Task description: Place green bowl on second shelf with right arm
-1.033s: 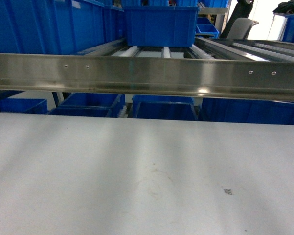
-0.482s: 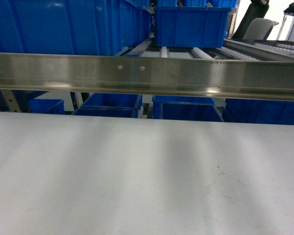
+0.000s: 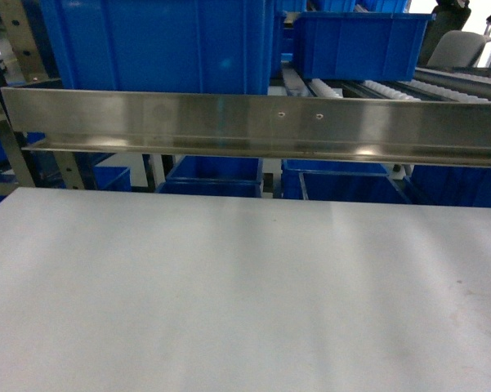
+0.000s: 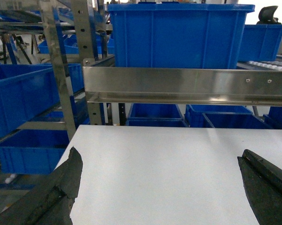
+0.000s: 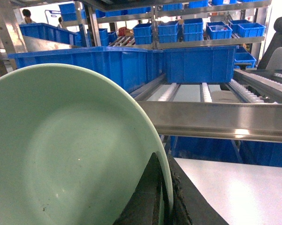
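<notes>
In the right wrist view the pale green bowl (image 5: 61, 150) fills the left half, held tilted on its edge. My right gripper (image 5: 167, 190) is shut on its rim, one finger inside and one outside. Beyond the bowl lies the second shelf (image 5: 204, 93), a steel tier with white rollers behind a front rail (image 5: 216, 121). The same shelf rail (image 3: 253, 122) crosses the head view, where neither the bowl nor any gripper shows. My left gripper (image 4: 162, 187) is open above the white tabletop (image 4: 159, 164), holding nothing.
Big blue crates (image 3: 163, 41) stand on the shelf at the left and middle back (image 3: 359, 45). More blue crates (image 3: 212, 175) sit under the rail. A perforated steel upright (image 4: 87, 61) marks the rack's left end, near the table's left edge (image 4: 68, 150).
The head view has swung left: the rail's screws and the crates have slid right in the picture, and the rack's left upright has come into sight. No gripper enters the head view.
</notes>
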